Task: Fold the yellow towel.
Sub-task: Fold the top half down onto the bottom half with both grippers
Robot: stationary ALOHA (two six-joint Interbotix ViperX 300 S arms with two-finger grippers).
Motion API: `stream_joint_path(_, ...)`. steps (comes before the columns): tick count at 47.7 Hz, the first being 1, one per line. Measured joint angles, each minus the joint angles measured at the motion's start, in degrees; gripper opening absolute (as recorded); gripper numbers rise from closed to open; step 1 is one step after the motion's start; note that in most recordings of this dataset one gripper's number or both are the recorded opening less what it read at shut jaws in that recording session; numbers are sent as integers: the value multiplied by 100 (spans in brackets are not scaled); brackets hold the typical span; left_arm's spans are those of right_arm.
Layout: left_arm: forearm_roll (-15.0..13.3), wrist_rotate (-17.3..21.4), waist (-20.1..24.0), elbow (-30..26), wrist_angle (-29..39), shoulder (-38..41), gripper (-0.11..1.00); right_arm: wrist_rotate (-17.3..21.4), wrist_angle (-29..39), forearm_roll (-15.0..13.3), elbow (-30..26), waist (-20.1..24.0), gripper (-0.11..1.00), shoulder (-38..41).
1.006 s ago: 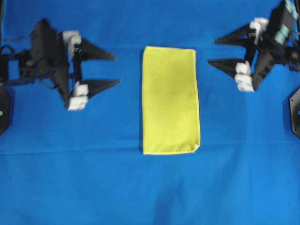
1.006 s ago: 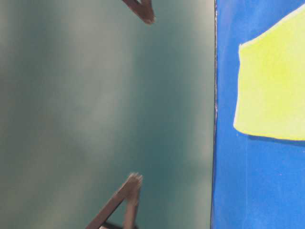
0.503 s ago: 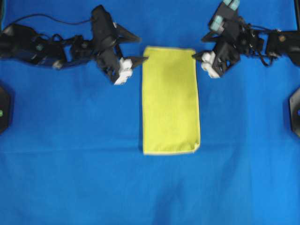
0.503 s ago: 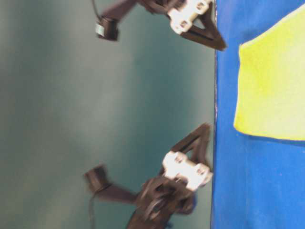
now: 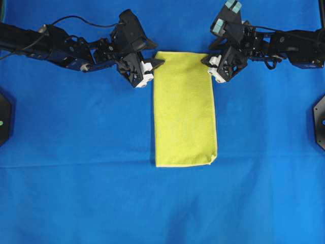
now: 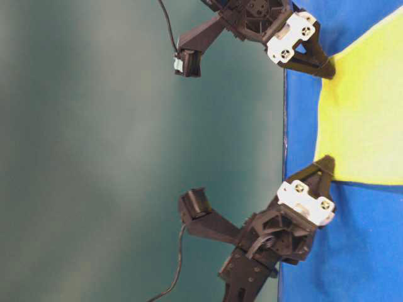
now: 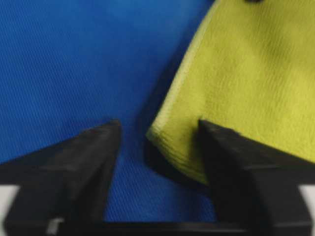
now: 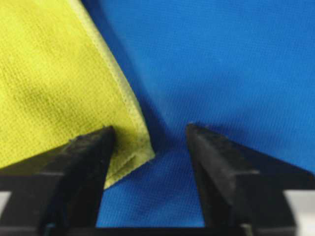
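Yellow towel (image 5: 185, 109) lies flat on the blue cloth (image 5: 76, 193). Left gripper (image 5: 150, 71) and right gripper (image 5: 211, 67), jaws parted, straddle its far corners

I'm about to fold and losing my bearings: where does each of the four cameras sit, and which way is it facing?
Overhead exterior: above, looking straight down on the yellow towel lying on the blue cloth; left gripper and right gripper flank its far corners.
Table-level exterior: low at the near edge, rolled sideways; both arms show.
Left wrist-mounted: looks along its jaws, which straddle a towel corner.
Right wrist-mounted: the same, at the other corner.
Shared: all four show the towel; both exterior views show both grippers.
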Motion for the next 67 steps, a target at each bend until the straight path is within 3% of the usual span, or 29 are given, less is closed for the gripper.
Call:
stream_joint_path(7,35,26,-26,-105,167,79,11,-35,0,-44,-9,26,15,9)
stream_joint_path(10,35,35,-26,-167,229,105,6,-35,0,-44,-9,44,4,9)
stream_joint_path(22,35,114,-26,-211,316,114,6,26,44,-44,0,70,4,9)
stream_joint_path(32,26,598,26,-193,677,-105,6,35,290,-44,-18,97,4,-229)
stream_joint_path(43,26,1301,387,-299,984,-483,6,35,422,-44,-141,-114,4,-589)
stream_joint_path(56,26,1336,475,-387,1257,-545,6,26,475,-44,-211,-149,4,-659)
stream_joint_path(67,26,1345,255,-185,1538,-1204,6,35,984,-44,-202,70,4,-1310)
